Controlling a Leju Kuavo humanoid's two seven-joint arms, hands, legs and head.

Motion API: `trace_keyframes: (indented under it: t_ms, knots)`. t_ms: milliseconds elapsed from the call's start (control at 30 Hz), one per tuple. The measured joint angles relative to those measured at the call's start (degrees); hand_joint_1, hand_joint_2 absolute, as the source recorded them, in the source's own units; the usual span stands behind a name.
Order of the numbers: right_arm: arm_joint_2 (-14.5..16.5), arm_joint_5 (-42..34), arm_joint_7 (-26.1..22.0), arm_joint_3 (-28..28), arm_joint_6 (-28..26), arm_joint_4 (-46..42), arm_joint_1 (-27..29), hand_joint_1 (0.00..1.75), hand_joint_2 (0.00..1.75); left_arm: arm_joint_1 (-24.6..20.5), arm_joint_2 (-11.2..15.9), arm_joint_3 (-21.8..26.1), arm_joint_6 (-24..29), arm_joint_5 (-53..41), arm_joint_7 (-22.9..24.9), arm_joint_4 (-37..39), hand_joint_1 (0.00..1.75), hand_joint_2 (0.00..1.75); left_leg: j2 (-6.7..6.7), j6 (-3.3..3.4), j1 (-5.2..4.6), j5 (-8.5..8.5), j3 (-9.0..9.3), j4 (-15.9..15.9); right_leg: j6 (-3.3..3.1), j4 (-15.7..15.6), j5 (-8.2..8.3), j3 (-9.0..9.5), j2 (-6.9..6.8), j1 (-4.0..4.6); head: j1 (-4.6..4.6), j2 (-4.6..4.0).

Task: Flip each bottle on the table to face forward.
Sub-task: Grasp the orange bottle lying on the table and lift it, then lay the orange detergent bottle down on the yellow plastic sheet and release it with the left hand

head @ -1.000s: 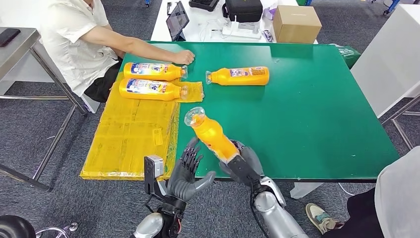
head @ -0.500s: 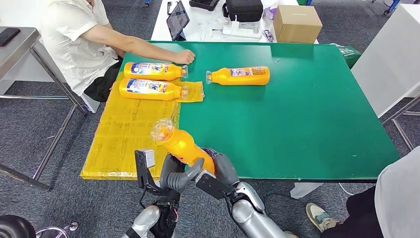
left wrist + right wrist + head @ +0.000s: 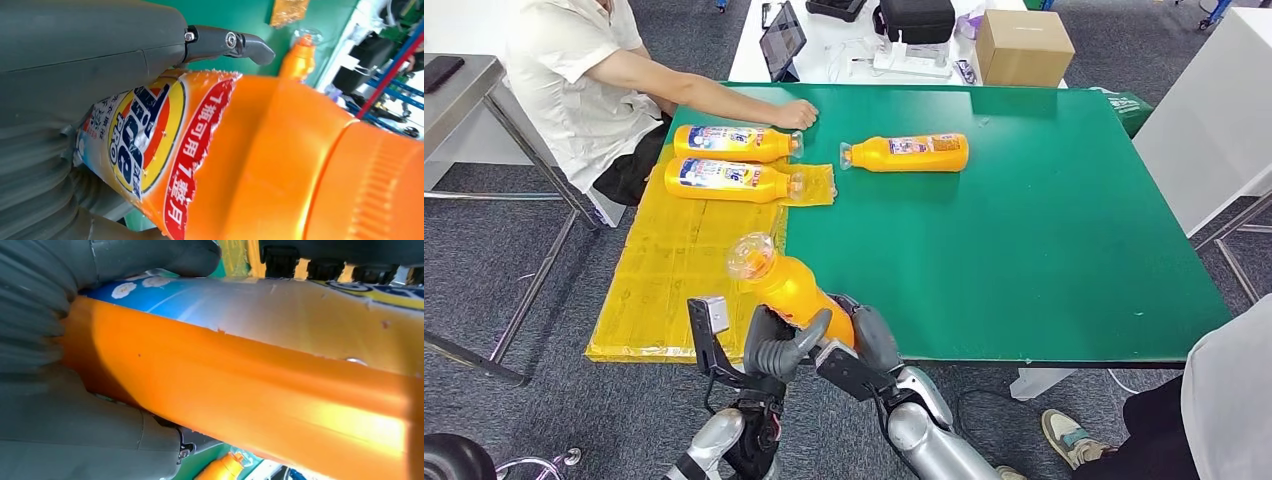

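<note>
Green table, grey carpet

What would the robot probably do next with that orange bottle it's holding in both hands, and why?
Probably lay it on the yellow mat, label up. Both the left hand and right hand grip the held bottle above the table's near edge, and two bottles already lie at the mat's far end with labels showing.

The orange plastic bottle held near the cam carried a torn label w/ blue letters on a yellow oval, partly hidden, "PRO" beside them, and a red band reading "1瓶可用1整月". Labels on the other bottles in the head view were too small to read.
</note>
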Motion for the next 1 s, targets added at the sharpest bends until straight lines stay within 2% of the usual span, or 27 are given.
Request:
trace_keyframes:
  t_ms: [133, 267, 400, 533, 733, 900, 1000]
  knots:
    - [0.0, -0.5, -0.1, 0.2, 0.9, 0.5, -0.9, 0.00, 1.75, 0.5, 0.3, 0.4, -0.6, -0.3, -0.4, -1.8, 1.75, 1.75, 0.01, 0.00, 0.00, 0.00, 0.00, 0.0, 0.00, 0.0, 0.00, -0.02, 0.00, 0.00, -0.01, 0.00]
    - [-0.1, -1.0, -0.5, 0.4, 1.6, 1.2, -1.3, 0.00, 0.00, 1.1, 0.5, 0.9, -2.5, 0.9, -0.3, -3.1, 1.75, 1.75, 0.00, 0.00, 0.00, 0.00, -0.01, 0.0, 0.00, 0.0, 0.00, -0.02, 0.00, 0.00, -0.01, 0.00]
    - [-0.2, -1.5, -2.0, 0.4, 1.7, 1.7, -1.3, 0.00, 0.00, 1.4, 0.9, 1.7, -5.2, 3.2, 0.6, -3.9, 1.75, 1.75, 0.00, 0.00, 0.00, 0.00, -0.01, 0.0, 0.00, 0.0, 0.00, -0.02, 0.00, 0.00, -0.01, 0.00]
    - [-0.1, -1.5, -2.9, 0.4, 0.0, 2.1, -1.2, 0.00, 0.00, 1.5, 1.0, 1.9, -5.4, 3.2, 0.9, -3.9, 1.75, 1.75, 0.00, 0.00, 0.00, 0.00, -0.01, 0.0, 0.00, 0.0, 0.00, -0.03, 0.00, 0.00, 0.00, 0.00]
    - [0.7, 0.7, -3.4, 0.4, -7.2, 2.1, -0.2, 0.00, 0.00, 0.8, 0.9, 1.9, -1.7, 1.0, 0.5, -3.2, 1.75, 1.75, 0.00, 0.00, 0.00, 0.00, -0.02, 0.0, 0.00, 0.0, 0.00, -0.04, 0.00, 0.00, -0.01, 0.00]
    - [1.4, 4.0, -3.6, 0.3, -16.7, 1.4, 1.2, 0.00, 0.00, -0.4, 0.9, 3.5, 4.4, -1.6, -3.5, -1.8, 1.75, 1.75, 0.00, 0.00, 0.01, 0.00, -0.02, 0.0, 0.00, 0.0, 0.00, -0.04, 0.00, 0.00, 0.00, 0.00]
    - [2.5, 14.9, -6.6, -3.5, -20.9, -3.3, 4.8, 0.00, 0.00, -1.0, 1.4, 6.3, 6.5, -4.7, -4.4, -1.3, 1.75, 1.75, -0.01, 0.00, 0.01, 0.00, -0.04, 0.0, 0.00, 0.0, 0.00, -0.04, -0.01, 0.01, 0.01, 0.00]
